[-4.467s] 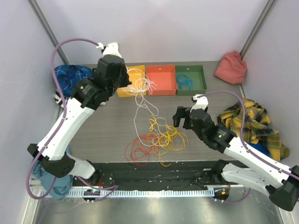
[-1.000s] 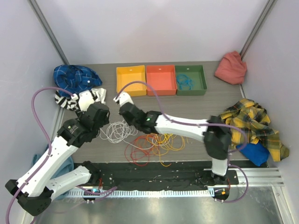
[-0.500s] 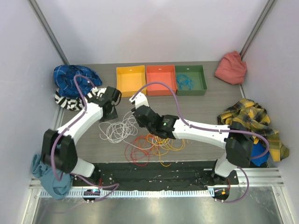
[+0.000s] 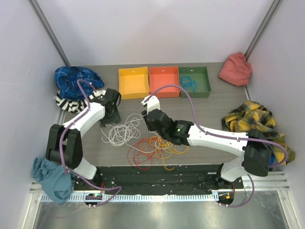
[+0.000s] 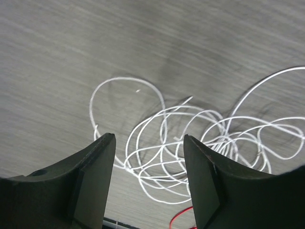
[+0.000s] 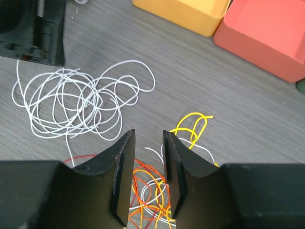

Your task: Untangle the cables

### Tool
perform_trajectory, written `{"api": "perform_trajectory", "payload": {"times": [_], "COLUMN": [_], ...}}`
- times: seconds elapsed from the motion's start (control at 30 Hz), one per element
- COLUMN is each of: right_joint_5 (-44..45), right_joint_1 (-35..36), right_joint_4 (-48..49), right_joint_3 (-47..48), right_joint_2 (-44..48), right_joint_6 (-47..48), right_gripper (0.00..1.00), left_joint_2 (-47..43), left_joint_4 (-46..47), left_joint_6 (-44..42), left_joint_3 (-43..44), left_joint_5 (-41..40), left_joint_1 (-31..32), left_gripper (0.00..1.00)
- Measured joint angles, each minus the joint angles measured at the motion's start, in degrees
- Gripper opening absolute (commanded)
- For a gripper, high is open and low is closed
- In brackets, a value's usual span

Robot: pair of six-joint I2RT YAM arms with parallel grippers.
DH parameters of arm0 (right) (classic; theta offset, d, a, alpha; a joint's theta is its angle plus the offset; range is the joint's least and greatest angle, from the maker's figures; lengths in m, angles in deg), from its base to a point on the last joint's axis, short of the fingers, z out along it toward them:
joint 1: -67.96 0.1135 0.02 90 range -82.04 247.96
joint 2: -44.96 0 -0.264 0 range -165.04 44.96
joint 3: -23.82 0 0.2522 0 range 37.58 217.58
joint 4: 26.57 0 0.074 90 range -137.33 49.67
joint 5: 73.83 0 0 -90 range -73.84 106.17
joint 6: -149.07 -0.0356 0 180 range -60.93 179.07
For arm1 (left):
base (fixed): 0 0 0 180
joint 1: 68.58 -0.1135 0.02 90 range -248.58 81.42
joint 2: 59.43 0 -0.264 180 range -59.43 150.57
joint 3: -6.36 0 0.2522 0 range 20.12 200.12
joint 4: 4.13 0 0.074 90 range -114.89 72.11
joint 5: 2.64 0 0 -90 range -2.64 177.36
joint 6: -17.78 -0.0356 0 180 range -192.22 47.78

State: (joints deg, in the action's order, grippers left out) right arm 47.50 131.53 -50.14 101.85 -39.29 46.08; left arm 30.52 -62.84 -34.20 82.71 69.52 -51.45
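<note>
At the far left a teal cloth [image 4: 46, 175] hung off the near edge of the table [image 4: 209, 107], and behind it a blue plaid cloth [image 4: 75, 76] lay against a black-and-white striped cloth [image 4: 66, 102]. Just right of those, the left gripper [image 5: 148, 140] hovered low over the wood with its jaws spread wide and nothing between them. The white cable [image 4: 121, 132] lay in a loose coil just beside and below it, flat on the table and apart from both claws. Next along, the right gripper [image 6: 148, 136] hung above the middle of the table. Its jaws were parted by a narrow gap and it held nothing. Below it sat the tangle of red, orange and yellow cables [image 4: 159, 146], near the front edge, with a thin white strand running through the orange loops. Along the back stood a yellow tray [image 4: 133, 82], an orange tray [image 4: 163, 81] and a green tray [image 4: 202, 86] holding a blue cable [image 4: 188, 83]. In the far right corner lay a red cloth [image 4: 236, 69], and nearer, a yellow plaid shirt [image 4: 252, 125].
</note>
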Motion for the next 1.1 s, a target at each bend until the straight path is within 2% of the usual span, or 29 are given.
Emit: {"api": "perform_trajectory", "payload": {"times": [0.23, 0.4, 0.5, 0.7, 0.8, 1.0, 1.1], "right_joint_5": [-1.9, -2.5, -2.7, -3.0, -3.0, -3.0, -3.0], "right_joint_1": [-0.1, -0.1, -0.1, -0.1, -0.1, -0.3, -0.3], "right_joint_4": [0.9, 1.3, 1.7, 2.5, 2.6, 2.6, 2.6], "right_joint_3": [-3.3, -4.5, -4.9, -5.1, -5.6, -6.1, -6.1], "right_joint_2": [0.0, 0.1, 0.3, 0.5, 1.0, 1.4, 1.4], "right_joint_6": [-1.6, -2.2, -2.3, -2.3, -2.3, -2.3, -2.3], "right_gripper": [0.36, 0.36, 0.37, 0.36, 0.36, 0.36, 0.36], "left_joint_2": [-6.3, -9.6, -9.2, -6.6, -5.6, -3.9, -4.3], "left_joint_4": [0.3, 2.6, 3.0, 6.6, 8.1, 10.0, 10.0], "left_joint_6": [0.9, 2.6, 3.6, 5.2, 5.5, 6.7, 6.6], "left_joint_3": [-4.6, -10.6, -12.8, -13.9, -14.0, -14.6, -14.7], "left_joint_5": [-2.1, 0.1, 2.4, 6.7, 7.7, 9.0, 9.0], "left_joint_1": [-1.3, -6.5, -8.9, -10.0, -10.0, -10.0, -10.0], "left_gripper": [0.64, 0.63, 0.59, 0.46, 0.35, 0.01, 0.0]}}
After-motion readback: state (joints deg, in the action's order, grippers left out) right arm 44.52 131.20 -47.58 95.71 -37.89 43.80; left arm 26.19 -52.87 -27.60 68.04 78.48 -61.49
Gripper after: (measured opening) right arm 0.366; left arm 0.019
